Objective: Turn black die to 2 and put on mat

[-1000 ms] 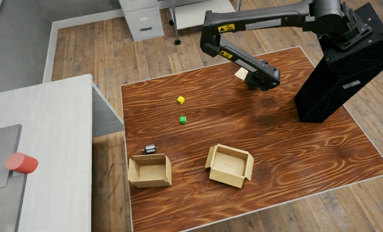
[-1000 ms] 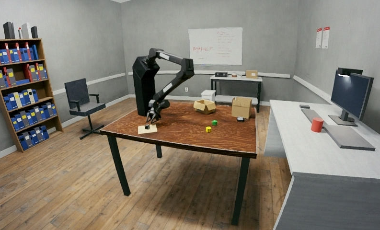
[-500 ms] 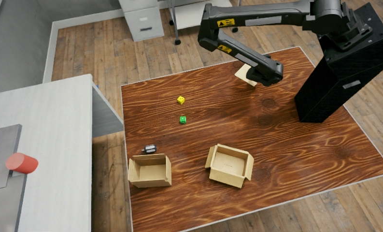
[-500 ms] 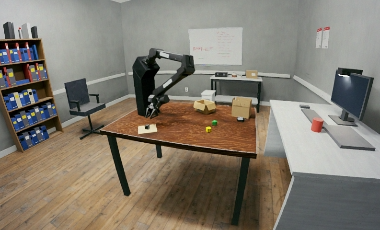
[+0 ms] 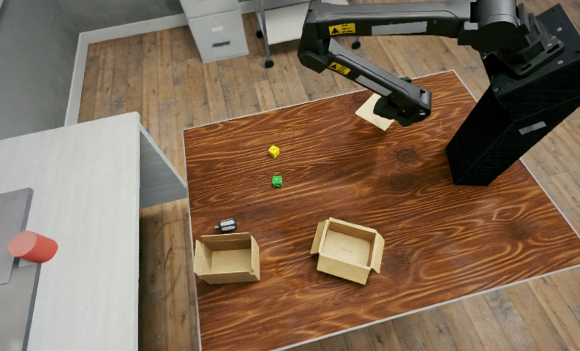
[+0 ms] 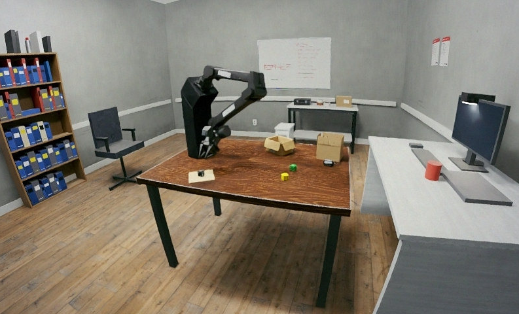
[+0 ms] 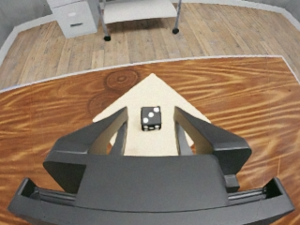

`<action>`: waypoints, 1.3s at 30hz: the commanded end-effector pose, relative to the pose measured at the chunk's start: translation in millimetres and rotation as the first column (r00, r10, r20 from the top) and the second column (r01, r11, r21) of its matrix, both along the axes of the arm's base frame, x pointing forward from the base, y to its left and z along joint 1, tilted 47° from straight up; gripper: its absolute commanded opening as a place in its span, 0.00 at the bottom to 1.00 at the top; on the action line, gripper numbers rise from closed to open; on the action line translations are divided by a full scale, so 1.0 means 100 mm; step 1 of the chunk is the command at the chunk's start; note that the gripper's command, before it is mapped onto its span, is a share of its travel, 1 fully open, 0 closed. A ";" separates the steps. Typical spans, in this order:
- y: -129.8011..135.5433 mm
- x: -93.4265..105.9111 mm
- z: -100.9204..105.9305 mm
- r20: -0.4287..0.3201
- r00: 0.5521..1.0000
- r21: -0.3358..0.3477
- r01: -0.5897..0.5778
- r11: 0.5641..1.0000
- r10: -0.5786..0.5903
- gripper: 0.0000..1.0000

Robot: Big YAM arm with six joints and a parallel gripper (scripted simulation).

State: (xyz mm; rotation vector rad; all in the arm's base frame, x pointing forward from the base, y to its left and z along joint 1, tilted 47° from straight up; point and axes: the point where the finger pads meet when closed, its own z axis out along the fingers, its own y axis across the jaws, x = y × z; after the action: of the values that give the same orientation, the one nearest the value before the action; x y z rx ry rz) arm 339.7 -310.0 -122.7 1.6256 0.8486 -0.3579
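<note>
Can see black cubic die [image 6: 201, 173] [image 7: 151, 118] with white pips, three on upper face, on flat cream mat [image 5: 365, 112] [image 6: 194, 179] [image 7: 155, 89], beyond parted fingers of dark grey gripper [image 5: 383, 108] [image 6: 204, 156] [image 7: 150, 112].
</note>
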 end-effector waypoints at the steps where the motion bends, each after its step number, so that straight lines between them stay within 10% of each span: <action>1: 0.00 -0.23 0.04 -0.026 1.000 0.045 0.000 0.999 0.001 0.45; 10: -0.07 -0.30 0.08 0.002 0.975 0.255 -0.214 0.943 0.221 0.45; 19: -0.40 -0.25 0.26 0.192 0.822 0.517 -0.549 0.657 0.536 0.45; 25: -0.30 -0.20 0.19 0.250 0.750 0.587 -0.621 0.520 0.613 0.45; 31: -0.46 -0.30 0.31 0.271 0.745 0.584 -0.631 0.511 0.609 0.45; 32: -0.40 -0.34 0.28 0.272 0.748 0.595 -0.625 0.505 0.606 1.00; 39: -0.32 -0.30 0.26 0.273 0.739 0.600 -0.631 0.491 0.616 1.00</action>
State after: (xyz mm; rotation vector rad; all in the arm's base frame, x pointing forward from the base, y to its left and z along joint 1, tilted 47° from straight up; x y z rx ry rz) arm 313.6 -346.8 -100.5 1.8005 1.5943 0.5770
